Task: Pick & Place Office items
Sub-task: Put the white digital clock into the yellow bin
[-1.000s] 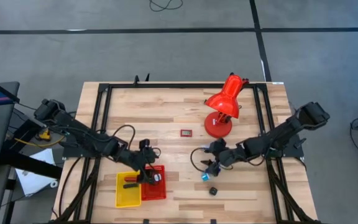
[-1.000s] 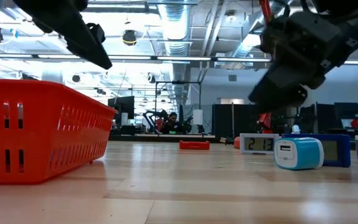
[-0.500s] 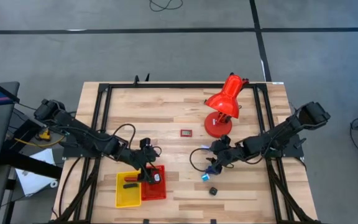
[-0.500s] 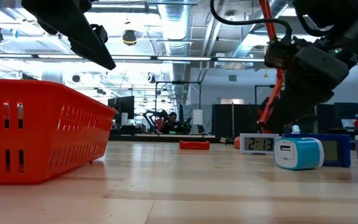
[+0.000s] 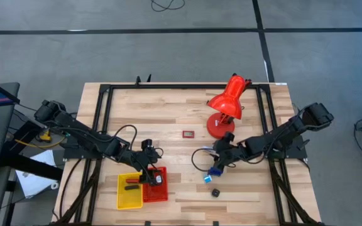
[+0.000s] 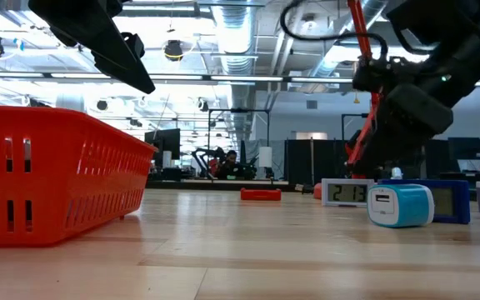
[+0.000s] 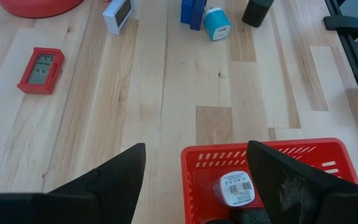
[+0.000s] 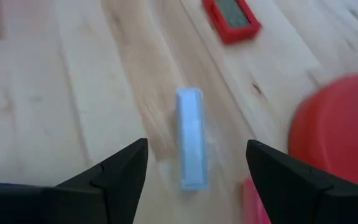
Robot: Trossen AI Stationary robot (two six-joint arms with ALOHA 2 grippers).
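Note:
My left gripper [image 5: 148, 174] [image 7: 196, 149] hangs open above the red tray [image 7: 194, 163], which holds a round white piece [image 7: 238, 188] and a black piece [image 7: 241, 215]. My right gripper [image 5: 217, 162] [image 8: 196, 146] is open above a small white clock [image 8: 191, 138] [image 6: 348, 192] that stands on its edge on the table; its fingers stay clear on either side. Close by sit a cyan charger [image 6: 400, 206] [image 5: 206, 179], a blue block [image 7: 193, 11], a black piece [image 5: 215, 193] and a flat red timer [image 5: 188, 133] [image 8: 232, 18].
The red desk lamp [image 5: 225, 107] stands just beyond the right gripper, its base [image 8: 340, 124] close to the white clock. The yellow tray [image 5: 129, 190] lies left of the red tray and holds a black piece. Bare wood stretches between the trays and the item cluster.
My right gripper has drawn away from the near edge toward the lamp and come lower over the white clock, turning a little; its fingers stay open. My left gripper has kept still above the red tray.

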